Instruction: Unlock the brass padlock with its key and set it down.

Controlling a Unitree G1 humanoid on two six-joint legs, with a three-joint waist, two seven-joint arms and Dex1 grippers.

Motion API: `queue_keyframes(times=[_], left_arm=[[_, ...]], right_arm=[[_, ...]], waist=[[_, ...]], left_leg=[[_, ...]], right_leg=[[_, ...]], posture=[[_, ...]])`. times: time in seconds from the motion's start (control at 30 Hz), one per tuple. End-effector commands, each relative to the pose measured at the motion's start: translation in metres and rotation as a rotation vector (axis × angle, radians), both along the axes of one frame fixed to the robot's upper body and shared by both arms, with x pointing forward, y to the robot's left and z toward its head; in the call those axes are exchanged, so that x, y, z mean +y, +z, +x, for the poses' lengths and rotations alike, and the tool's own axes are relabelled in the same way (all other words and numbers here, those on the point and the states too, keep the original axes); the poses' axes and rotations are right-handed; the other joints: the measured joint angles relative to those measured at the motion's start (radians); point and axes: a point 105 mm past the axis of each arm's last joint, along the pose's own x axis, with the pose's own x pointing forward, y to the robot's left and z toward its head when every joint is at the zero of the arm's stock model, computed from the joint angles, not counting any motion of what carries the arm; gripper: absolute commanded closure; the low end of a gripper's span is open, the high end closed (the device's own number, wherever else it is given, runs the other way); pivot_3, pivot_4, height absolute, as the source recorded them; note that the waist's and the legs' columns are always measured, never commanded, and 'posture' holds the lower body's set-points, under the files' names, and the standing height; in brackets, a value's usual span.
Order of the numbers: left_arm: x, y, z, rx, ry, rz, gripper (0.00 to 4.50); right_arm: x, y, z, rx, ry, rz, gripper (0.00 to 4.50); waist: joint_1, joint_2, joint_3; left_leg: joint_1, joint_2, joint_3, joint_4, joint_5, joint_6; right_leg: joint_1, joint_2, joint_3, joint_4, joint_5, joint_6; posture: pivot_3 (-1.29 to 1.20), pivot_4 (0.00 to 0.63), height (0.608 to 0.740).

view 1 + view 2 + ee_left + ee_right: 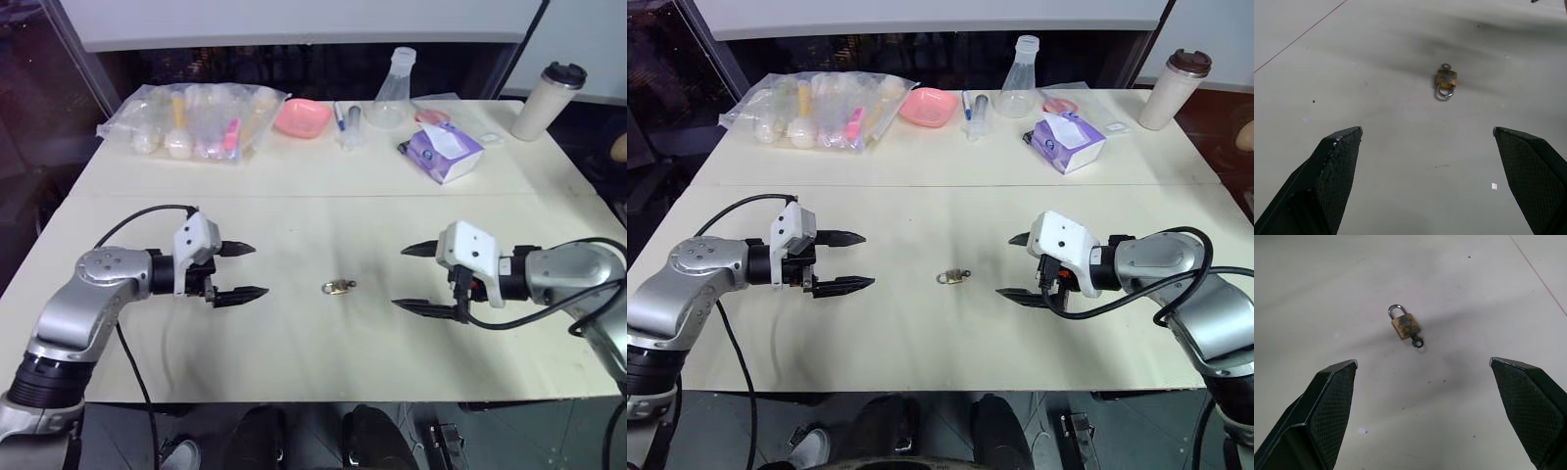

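The small brass-yellow padlock (338, 287) lies flat on the pale cream tabletop (294, 343), nearer the front edge than the back and roughly midway between the left and right edges. Its silvery metal shackle (1396, 310) shows at one end of the body, and a small dark key (1417, 341) sticks out of the opposite end, its ring-shaped head resting on the surface. Nothing touches the lock.

The left gripper (238, 271) hovers over the tabletop to the left of the padlock, well apart from it, its two black fingers (1334, 171) spread wide and pointing toward the lock. The right gripper (423, 279) hovers on the other side, also well apart from the lock, its black fingers (1327, 406) likewise spread wide and aimed inward at it. Neither holds anything, and the padlock sits in the gap between the two.

Along the back edge of the tabletop lie a clear plastic bag of small coloured items (196, 122) toward the back left corner, a pink shallow bowl (301, 117) beside it, a clear glass conical flask (394, 90), and a purple and white box of tissues (443, 152). A beige cup with a dark lid (547, 100) stands by the back right corner.
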Motion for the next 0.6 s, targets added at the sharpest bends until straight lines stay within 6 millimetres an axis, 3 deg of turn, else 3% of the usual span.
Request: queue_keyframes(times=[0.03, 0.6], left_arm=[[-0.0014, 0.0132, 0.0014, -0.058, -0.004, -0.014, 0.02], [-0.0053, 0.0127, 0.0002, -0.048, -0.029, -0.019, 0.02]], right_arm=[[0.0010, 0.0088, 0.0014, -0.046, 0.019, -0.014, 0.00], [0.0078, 0.0005, 0.0083, -0.028, 0.046, -0.010, 0.00]], waist=[[0.000, 0.000, 0.000], [-0.001, 0.000, 0.000]], left_leg=[[0.000, 0.000, 0.000, 0.000, 0.000, 0.000], [0.000, 0.000, 0.000, 0.000, 0.000, 0.000]], right_leg=[[0.000, 0.000, 0.000, 0.000, 0.000, 0.000], [0.000, 0.000, 0.000, 0.000, 0.000, 0.000]], posture=[[0.00, 0.150, 0.715], [0.00, 0.150, 0.715]])
